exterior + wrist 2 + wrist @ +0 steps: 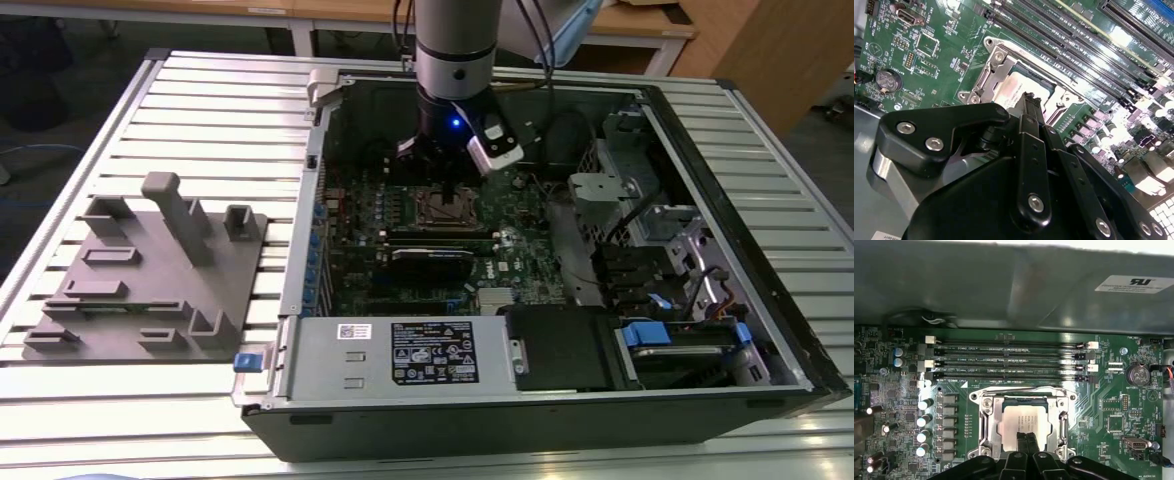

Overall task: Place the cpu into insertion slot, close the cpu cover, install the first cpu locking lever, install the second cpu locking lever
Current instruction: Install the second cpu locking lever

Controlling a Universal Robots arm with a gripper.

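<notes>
The robot arm reaches down into an open computer case (747, 330) that lies on a ribbed metal worktop (200, 90), near the top middle of the exterior view. Its fingers (1025, 440) are pressed together with nothing between them, and their tips sit right over the lower edge of the cpu (1024, 422), in the lower middle of the first wrist view. The shiny cpu lies flat in the insertion slot (1024, 402) on the green board (1104, 405). The cpu cover (989, 425) is folded down around it like a silver frame. Long black memory slots (1009, 362) run just above it. A grey plastic holder (147, 270) sits on the exterior view's left.
</notes>
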